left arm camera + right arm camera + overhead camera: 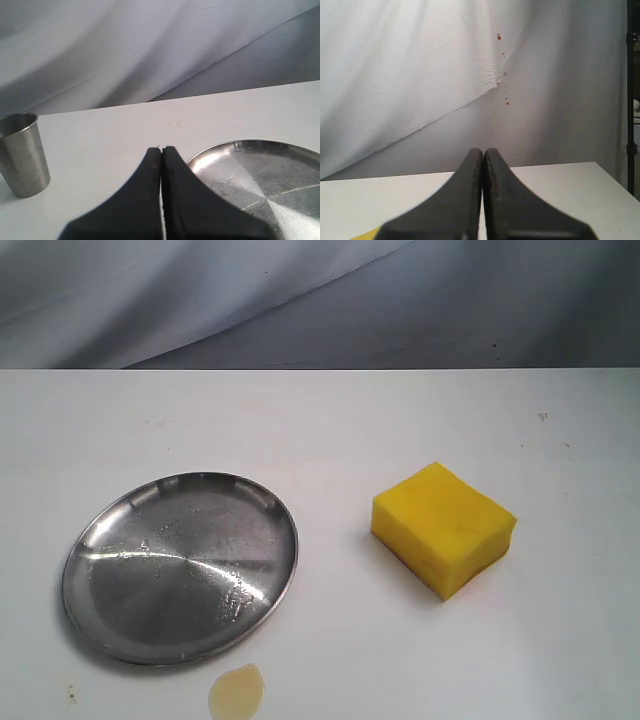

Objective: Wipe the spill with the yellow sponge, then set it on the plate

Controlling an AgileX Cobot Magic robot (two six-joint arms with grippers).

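White table (400, 420) — spill (237, 692) nearly off-frame

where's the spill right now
In the exterior view the spill sits at the bottom edge, just below the plate, well left of the yellow sponge.

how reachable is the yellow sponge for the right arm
Likely yes: the yellow sponge sits in the open on the right, nothing touching it. The right claw is shut and must open first.
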